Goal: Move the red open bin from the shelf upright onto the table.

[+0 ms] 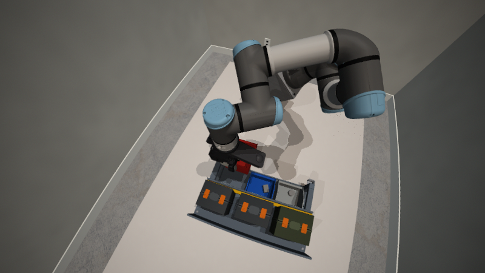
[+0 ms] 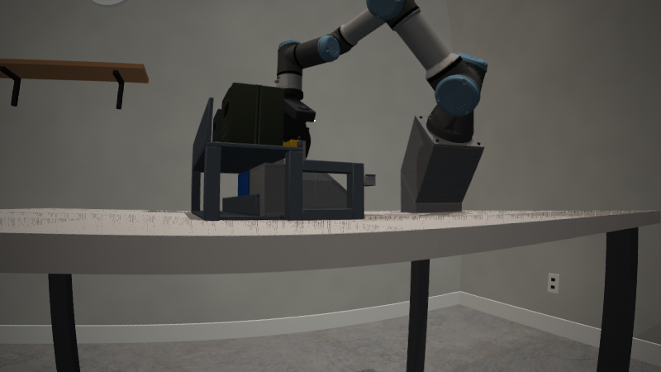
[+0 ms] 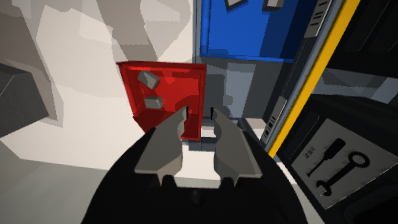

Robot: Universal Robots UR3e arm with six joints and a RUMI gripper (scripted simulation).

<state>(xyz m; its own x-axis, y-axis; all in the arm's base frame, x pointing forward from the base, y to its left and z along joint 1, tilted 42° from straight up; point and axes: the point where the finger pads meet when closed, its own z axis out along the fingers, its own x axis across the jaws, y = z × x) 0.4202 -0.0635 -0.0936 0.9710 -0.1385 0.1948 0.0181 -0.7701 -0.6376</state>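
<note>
The red open bin [image 1: 242, 167] [image 3: 175, 90] is in front of the left end of the rack [image 1: 309, 195] [image 2: 293, 184], mostly out past its front edge. Two grey parts [image 3: 148, 80] [image 3: 153, 102] lie in it. My gripper [image 3: 199, 107] points down over the bin's rack-side wall. Its jaws are partly open, with a gap and nothing held between them. In the wrist view the tips lie on either side of that wall's line, seemingly above it. The arm hides much of the bin in the top view, and what bears the bin cannot be seen.
A blue bin [image 1: 259, 186] [image 3: 230, 35] and a grey bin [image 1: 284, 195] stand on the lower shelf beside the bare left bay. Two dark cases and an olive case [image 1: 294, 234] [image 2: 273, 115] stand on the upper shelf, close beside the gripper, behind a yellow strip [image 3: 317, 70].
</note>
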